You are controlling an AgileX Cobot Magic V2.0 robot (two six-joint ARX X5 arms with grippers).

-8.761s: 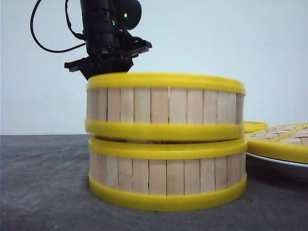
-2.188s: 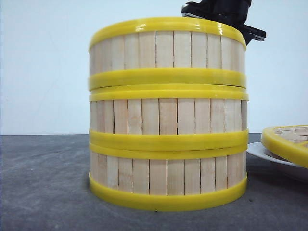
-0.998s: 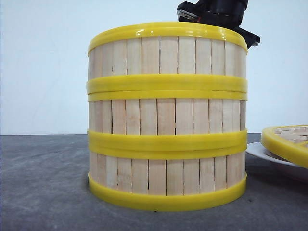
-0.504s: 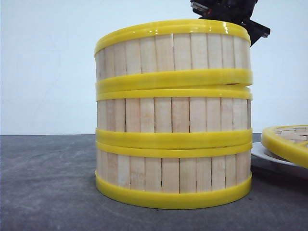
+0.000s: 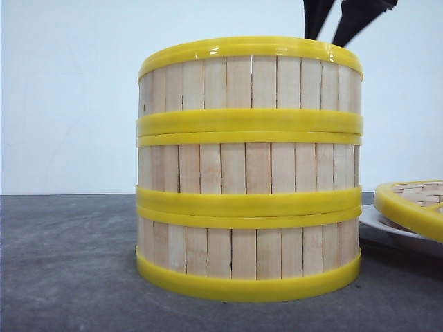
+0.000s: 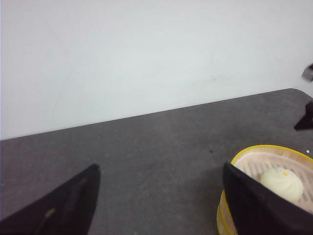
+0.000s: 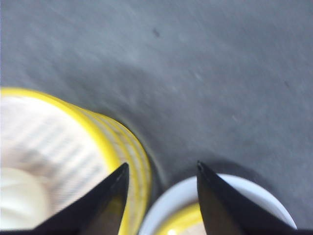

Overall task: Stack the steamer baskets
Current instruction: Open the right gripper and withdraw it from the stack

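Observation:
Three steamer baskets stand in one stack at the middle of the front view: top (image 5: 249, 79), middle (image 5: 249, 166) and bottom (image 5: 249, 252). Their yellow rims sit level on one another. My right gripper (image 5: 322, 39) hangs open just above the top rim's right side, holding nothing. In the right wrist view this gripper (image 7: 161, 167) straddles the gap between the top basket's rim (image 7: 110, 139) and the plate. A white bun (image 6: 281, 183) lies inside the top basket (image 6: 254, 161). My left gripper (image 6: 159, 196) is open over bare table beside the stack.
A white plate (image 5: 391, 232) at the right carries a flat yellow-rimmed woven lid (image 5: 415, 204), close to the stack. The plate (image 7: 178, 198) shows between my right fingers. The dark grey table (image 5: 69, 263) stretches to the left.
My right gripper has let go of the top basket and risen above it. The top basket now sits level, and the stack has stopped shifting.

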